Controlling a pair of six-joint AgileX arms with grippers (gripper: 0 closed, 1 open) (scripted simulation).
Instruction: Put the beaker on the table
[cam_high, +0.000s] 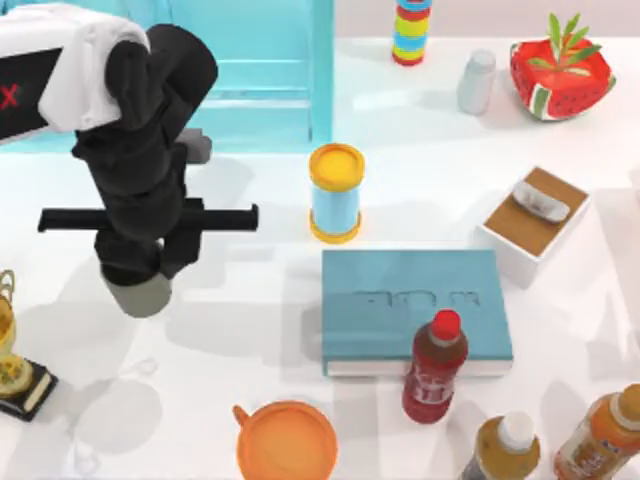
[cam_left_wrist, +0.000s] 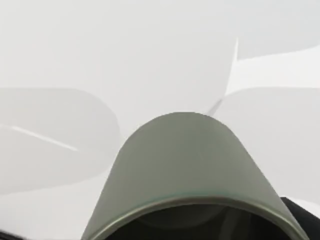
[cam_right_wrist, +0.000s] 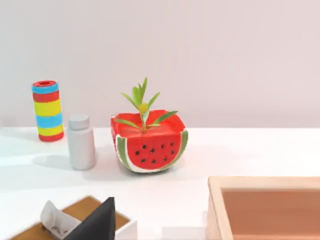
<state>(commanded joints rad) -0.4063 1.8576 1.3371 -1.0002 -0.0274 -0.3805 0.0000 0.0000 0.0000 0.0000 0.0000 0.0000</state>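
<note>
The beaker (cam_high: 141, 295) is a small dull grey-green cup at the left of the white table (cam_high: 250, 300). It hangs upright under my left gripper (cam_high: 140, 276), which is shut on its upper part. In the left wrist view the beaker (cam_left_wrist: 185, 165) is seen close up, with the white table (cam_left_wrist: 100, 60) beyond it. Whether its base touches the table I cannot tell. A dark part of my right gripper (cam_right_wrist: 97, 222) shows in the right wrist view, facing the back right of the table.
To the beaker's right are a light-blue can with a yellow lid (cam_high: 336, 192) and a teal book (cam_high: 415, 308). An orange pot (cam_high: 286, 440) and a trophy (cam_high: 15, 365) stand near the front. The light-blue cabinet (cam_high: 260, 70) is behind.
</note>
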